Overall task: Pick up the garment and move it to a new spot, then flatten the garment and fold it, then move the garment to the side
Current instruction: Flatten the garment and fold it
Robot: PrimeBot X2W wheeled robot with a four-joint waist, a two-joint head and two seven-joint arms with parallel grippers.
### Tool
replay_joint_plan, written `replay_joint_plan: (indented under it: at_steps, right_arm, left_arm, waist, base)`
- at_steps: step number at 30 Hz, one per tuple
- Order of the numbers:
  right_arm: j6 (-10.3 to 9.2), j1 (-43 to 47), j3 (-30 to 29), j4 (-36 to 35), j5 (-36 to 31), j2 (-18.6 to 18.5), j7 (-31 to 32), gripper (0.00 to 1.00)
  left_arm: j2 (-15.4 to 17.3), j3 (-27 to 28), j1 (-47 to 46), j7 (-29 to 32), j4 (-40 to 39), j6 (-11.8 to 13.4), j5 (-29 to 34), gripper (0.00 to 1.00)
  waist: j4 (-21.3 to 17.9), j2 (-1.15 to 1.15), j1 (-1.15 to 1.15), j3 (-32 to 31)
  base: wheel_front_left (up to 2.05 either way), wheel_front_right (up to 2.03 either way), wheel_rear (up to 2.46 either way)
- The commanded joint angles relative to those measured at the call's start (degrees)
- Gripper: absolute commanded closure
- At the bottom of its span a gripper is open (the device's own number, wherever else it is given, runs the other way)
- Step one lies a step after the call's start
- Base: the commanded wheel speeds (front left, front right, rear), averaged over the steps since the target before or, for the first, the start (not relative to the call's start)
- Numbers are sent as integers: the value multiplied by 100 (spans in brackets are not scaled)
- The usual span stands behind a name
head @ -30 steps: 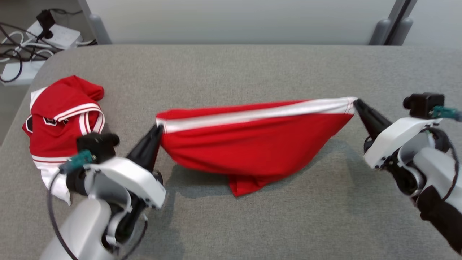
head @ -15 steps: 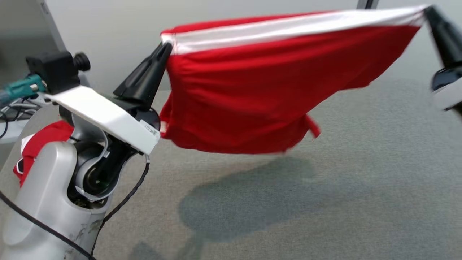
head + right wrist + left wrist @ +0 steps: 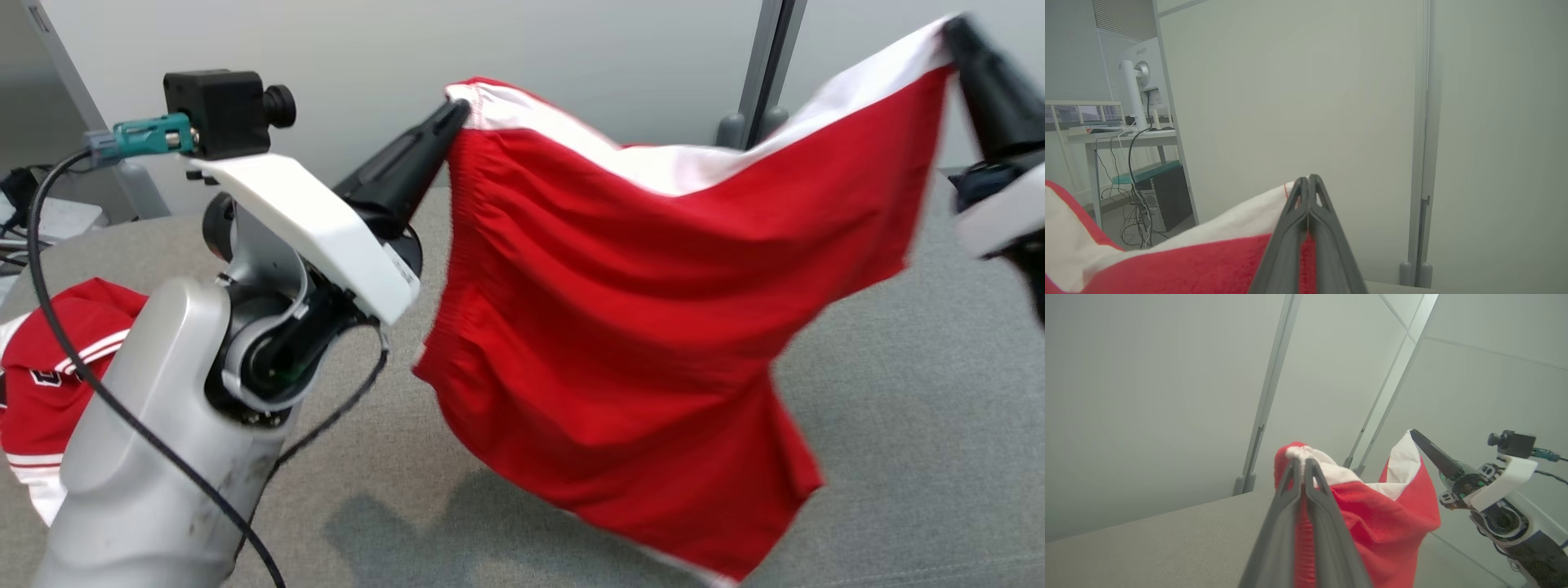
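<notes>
The garment is a pair of red shorts with a white side stripe, hanging in the air above the grey table. My left gripper is shut on one top corner of it, at the gathered waistband. My right gripper is shut on the other top corner, at the white edge. The cloth sags between them and its lower end hangs close over the table. In the left wrist view my left gripper pinches the red and white hem of the garment. In the right wrist view my right gripper grips the garment.
A second red and white garment lies crumpled at the table's left edge, behind my left arm. A pale partition wall with a grey post stands behind the table. A desk with a monitor and cables shows past the partition.
Both grippers have lifted the garment high off the table, and it has gone from a taut stretched band to hanging down full length. The head camera has tilted up.
</notes>
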Motion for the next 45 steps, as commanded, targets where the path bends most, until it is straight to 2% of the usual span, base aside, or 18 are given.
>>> replay_joint_plan:
  at_steps: [1,4,5,7,9,12,15,17,18,21,23,29,38,42,45]
  right_arm:
    - [19,-102,119,129,-120,101,125,100]
    - [19,-698,498,998,-227,647,392,100]
    - [19,-1301,670,1772,-331,1004,384,100]
    - [19,-2001,785,2486,-610,1250,75,100]
    - [19,-2654,884,2939,-917,1429,-493,100]
    - [19,-3322,1166,3312,-1390,1508,-1001,100]
    - [19,-3441,1458,3460,-1730,1436,-1112,100]
    - [19,-3236,1621,3515,-1909,1341,-1133,100]
    - [19,-3236,1621,3515,-1909,1341,-1133,100]
    - [19,-2676,1555,3509,-1961,1243,-1142,100]
    - [19,-2205,1359,3392,-1971,1185,-1144,100]
    - [19,-801,820,2923,-2077,1194,-1145,100]
    - [19,931,325,2128,-2191,959,-1131,100]
    - [19,1640,60,1715,-2236,823,-889,100]
    - [19,2185,-151,1318,-2194,775,-541,100]
  left_arm:
    - [181,229,-482,-162,195,-169,166,100]
    - [61,162,-947,-684,1355,-626,451,100]
    - [-59,130,-1395,-1167,2202,-901,682,100]
    - [-166,102,-1927,-1801,2965,-1075,959,100]
    - [-355,98,-2418,-2466,3496,-1202,1006,100]
    - [-465,-283,-2869,-3117,3769,-1254,891,100]
    - [-275,-1065,-2787,-3459,3468,-1257,496,100]
    - [23,-1802,-2544,-3578,3182,-1258,345,100]
    - [23,-1802,-2544,-3578,3182,-1258,345,100]
    - [429,-2694,-2128,-3728,2927,-1259,234,100]
    - [573,-3005,-1905,-3753,2852,-1259,260,100]
    - [765,-2928,-961,-3758,2576,-1259,713,100]
    - [883,-2691,332,-3759,2138,-1260,1317,100]
    - [935,-2829,704,-3760,1987,-1260,1677,100]
    - [949,-3060,897,-3760,2003,-1260,1688,100]
  waist:
    - [-14,0,0,95]
    - [-22,0,0,171]
    - [-37,0,0,184]
    - [-40,0,0,195]
    - [-2,0,0,255]
    - [24,0,0,448]
    - [23,0,0,758]
    - [-7,0,0,998]
    - [-7,0,0,998]
    - [-95,0,0,1345]
    - [-168,0,0,1554]
    - [-330,0,0,1770]
    - [-136,0,0,1503]
    - [7,0,0,1347]
    - [58,0,0,1232]
  base:
    - [0,0,0]
    - [0,0,0]
    - [0,0,0]
    - [0,0,0]
    - [0,0,0]
    - [0,0,0]
    - [0,0,0]
    - [0,0,0]
    - [0,0,0]
    - [0,0,0]
    - [0,0,0]
    - [0,0,0]
    - [0,0,0]
    - [0,0,0]
    - [0,0,0]
